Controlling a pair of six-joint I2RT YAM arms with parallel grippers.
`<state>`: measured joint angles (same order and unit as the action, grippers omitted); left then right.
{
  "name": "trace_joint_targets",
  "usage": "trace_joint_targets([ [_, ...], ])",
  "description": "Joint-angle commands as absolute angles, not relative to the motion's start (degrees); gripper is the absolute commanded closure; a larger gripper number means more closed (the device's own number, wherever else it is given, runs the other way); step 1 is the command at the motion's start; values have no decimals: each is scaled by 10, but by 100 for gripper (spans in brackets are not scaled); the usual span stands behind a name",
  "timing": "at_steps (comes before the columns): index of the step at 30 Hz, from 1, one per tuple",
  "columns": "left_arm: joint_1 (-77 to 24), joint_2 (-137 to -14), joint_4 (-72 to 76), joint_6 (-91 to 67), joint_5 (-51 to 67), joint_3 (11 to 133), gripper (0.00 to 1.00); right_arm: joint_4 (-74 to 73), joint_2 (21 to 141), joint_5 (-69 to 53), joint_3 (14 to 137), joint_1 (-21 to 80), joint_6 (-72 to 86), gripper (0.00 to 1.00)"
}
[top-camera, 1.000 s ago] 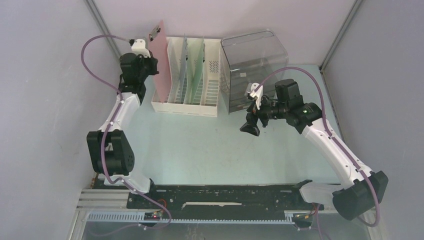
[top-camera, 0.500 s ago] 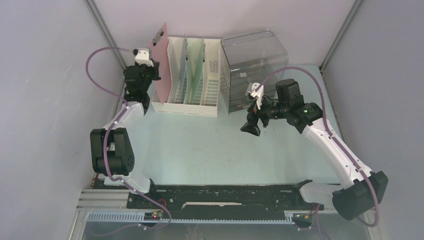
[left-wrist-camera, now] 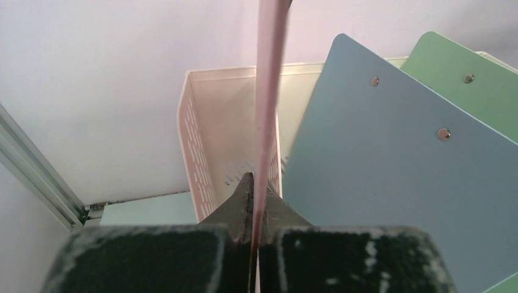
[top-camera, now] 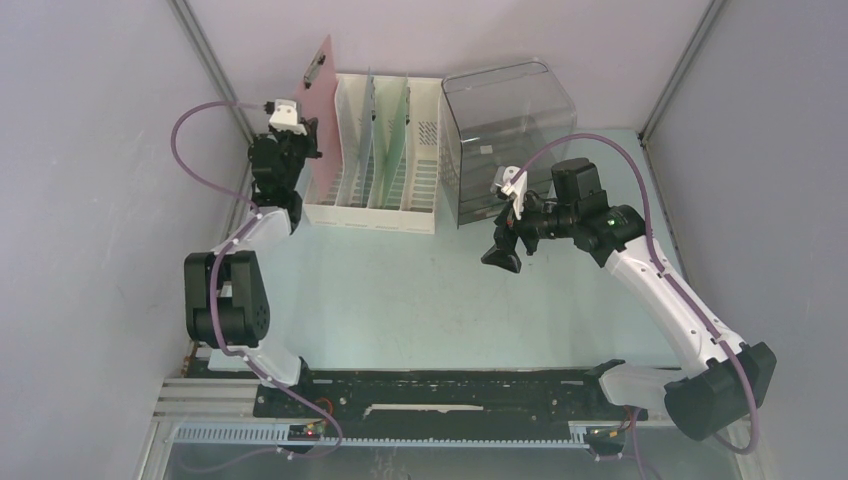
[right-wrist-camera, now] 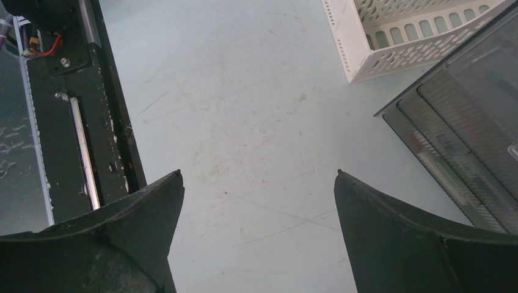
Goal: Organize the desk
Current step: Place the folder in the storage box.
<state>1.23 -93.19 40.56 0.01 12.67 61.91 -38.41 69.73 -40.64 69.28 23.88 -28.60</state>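
The desk [top-camera: 400,300], a pale mint-green tabletop, fills the floor of the cell between grey walls [top-camera: 90,200], with both arm bases on a black rail [top-camera: 450,392] at its near edge. At the back right of the desk stands a smoky clear plastic bin [top-camera: 505,130], and touching its left side is a white file rack [top-camera: 425,150] with perforated walls and several upright compartments. A pink clipboard [top-camera: 322,110] stands nearly on edge at the rack's left end, leaning a little to the left, its metal clip [top-camera: 313,68] at the top. In the left wrist view it runs edge-on over the leftmost compartment, but its lower edge is hidden, so whether it rests inside cannot be told. A blue clipboard [left-wrist-camera: 379,171] stands in the next compartment and a green clipboard [left-wrist-camera: 470,79] in the one beyond it. The left gripper [left-wrist-camera: 253,195] is clamped tight on the pink clipboard, one finger on each face. The right gripper [right-wrist-camera: 258,174] hangs above bare desk in front of the bin, near the rack's front right corner, its jaws spread wide with nothing between them.
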Motion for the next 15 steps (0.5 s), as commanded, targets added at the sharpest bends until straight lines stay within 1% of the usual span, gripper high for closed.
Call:
trace_joint_targets([
  [1,10,-942,472,-12,134,623,100,-384,692,-416,694,233,-295,0],
  [9,10,-957,482,-10,135,598,99,-386,693,-416,694,232,-298,0],
  [13,9,-961,476,-11,130,592,90,-385,692,-417,694,232,-297,0],
  [15,10,-960,470,-11,127,590,82,-385,691,-417,695,231,-297,0],
])
